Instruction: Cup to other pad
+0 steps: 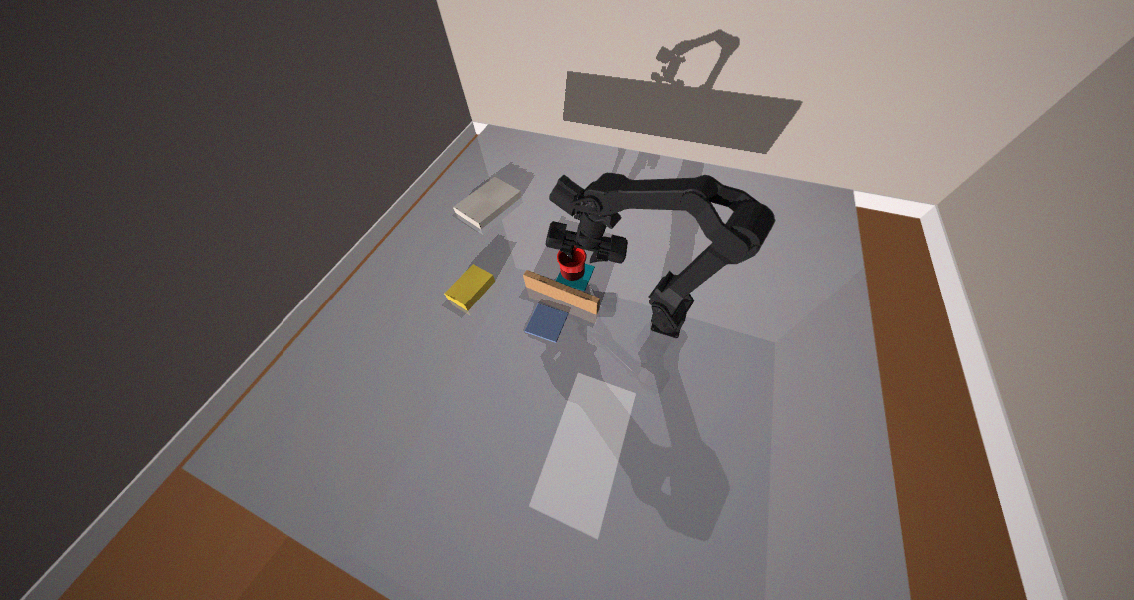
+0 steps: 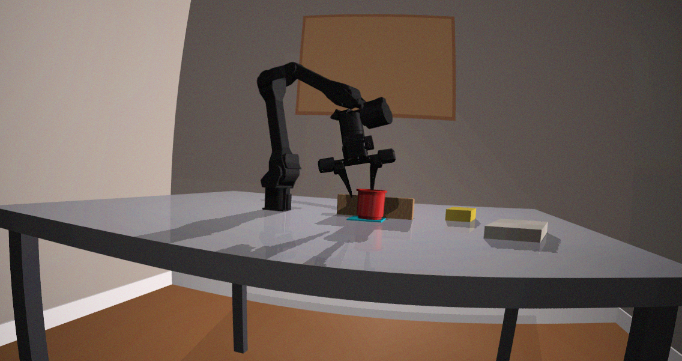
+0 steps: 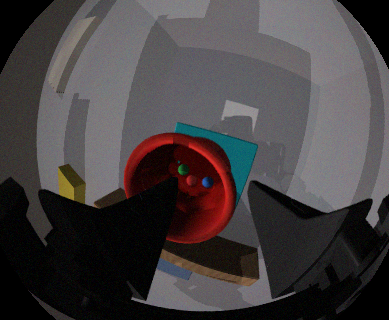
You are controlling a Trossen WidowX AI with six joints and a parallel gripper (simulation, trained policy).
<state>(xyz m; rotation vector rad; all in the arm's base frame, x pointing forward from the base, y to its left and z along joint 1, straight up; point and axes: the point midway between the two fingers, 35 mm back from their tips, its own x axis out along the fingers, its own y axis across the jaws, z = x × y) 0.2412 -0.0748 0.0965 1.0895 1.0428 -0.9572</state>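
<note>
The red cup (image 1: pixel 571 267) (image 2: pixel 370 205) (image 3: pixel 201 220) stands upright on the teal pad (image 1: pixel 588 275) (image 2: pixel 353 218) (image 3: pixel 240 156), toward one side of it. Green (image 3: pixel 183 169), red (image 3: pixel 192 181) and blue (image 3: pixel 207 182) marbles lie inside the cup. My gripper (image 2: pixel 362 192) (image 3: pixel 214 185) is open: one fingertip is at the cup's mouth, inside the rim, and the other stands outside the cup with a gap to its wall. The blue pad (image 1: pixel 545 322) (image 3: pixel 175 269) is bare, across the wooden barrier; the exterior view does not show it.
The low wooden barrier (image 1: pixel 561 293) (image 2: pixel 400 207) (image 3: pixel 211 261) stands between the pads, close beside the cup. A yellow block (image 1: pixel 469 286) (image 2: pixel 460 214) (image 3: pixel 70 182) and a larger whitish block (image 1: pixel 487 201) (image 2: pixel 514 229) (image 3: pixel 71 50) lie farther out on the table.
</note>
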